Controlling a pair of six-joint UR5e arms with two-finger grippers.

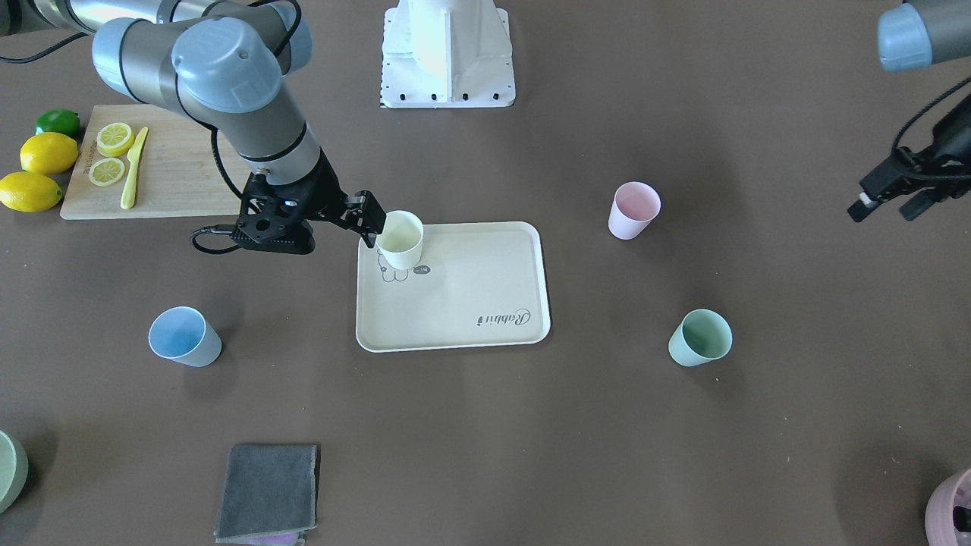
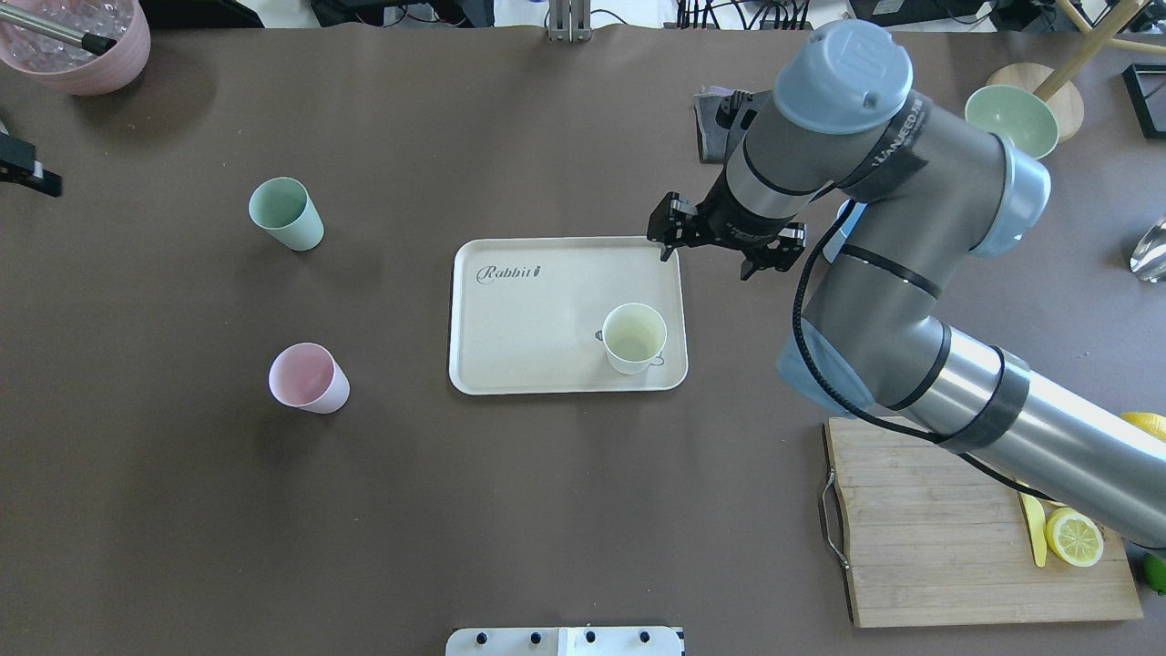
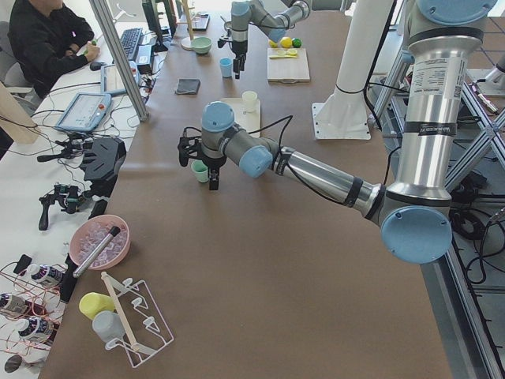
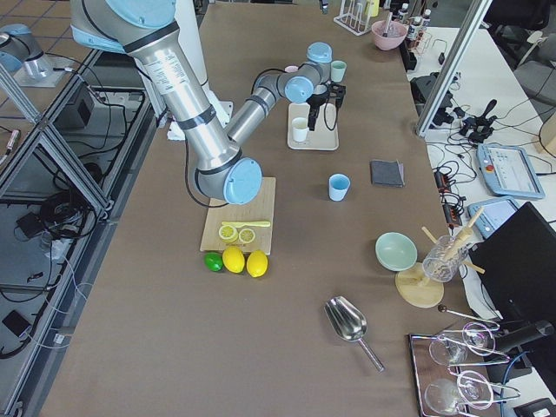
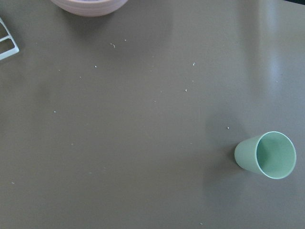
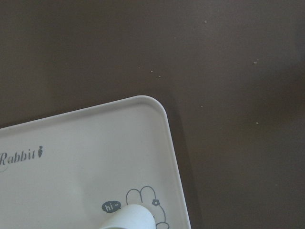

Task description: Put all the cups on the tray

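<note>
The pale yellow cup (image 1: 400,240) stands upright on the cream tray (image 1: 470,303), over its cartoon drawing; it also shows in the overhead view (image 2: 634,338) on the tray (image 2: 528,319). My right gripper (image 2: 710,255) is open and empty, raised just past the tray's far right corner, apart from the cup. The pink cup (image 2: 308,378), mint cup (image 2: 286,213) and blue cup (image 1: 184,337) stand on the table off the tray. My left gripper (image 1: 884,212) is open and empty, high at the table's left side; its wrist view shows the mint cup (image 5: 267,156).
A wooden cutting board (image 1: 182,174) with lemon slices and a yellow knife lies by whole lemons (image 1: 47,154). A grey cloth (image 1: 268,491), a green bowl (image 2: 1011,118), a pink pot (image 2: 77,41) and the robot base (image 1: 447,53) are around the edges.
</note>
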